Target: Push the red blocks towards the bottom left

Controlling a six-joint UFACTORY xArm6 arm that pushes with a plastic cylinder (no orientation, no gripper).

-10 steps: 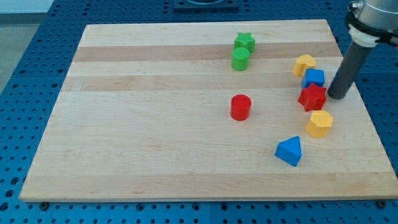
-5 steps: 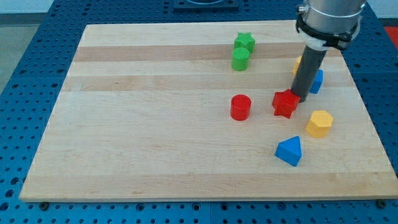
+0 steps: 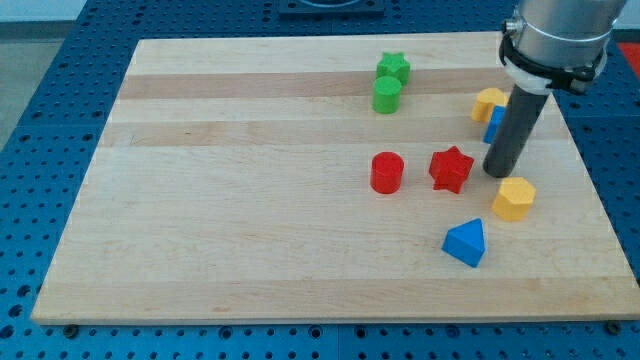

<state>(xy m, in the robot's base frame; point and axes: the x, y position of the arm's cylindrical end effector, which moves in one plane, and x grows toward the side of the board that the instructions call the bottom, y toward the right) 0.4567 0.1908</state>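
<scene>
A red cylinder (image 3: 386,172) stands near the board's middle. A red star (image 3: 450,168) lies just to its right, a small gap between them. My tip (image 3: 497,174) rests on the board to the right of the red star, a short way off it and not touching. The dark rod rises from there toward the view's top right and covers part of a blue block (image 3: 493,124).
A green star (image 3: 394,68) and green cylinder (image 3: 387,95) sit at the top middle. A yellow block (image 3: 487,103) lies by the rod, another yellow block (image 3: 514,198) below my tip, and a blue wedge (image 3: 466,242) at lower right. The wooden board (image 3: 240,200) has blue pegboard around it.
The red star has slid left from the right-hand cluster to beside the red cylinder. My tip pushed it leftward, then drew back to the right, away from the star.
</scene>
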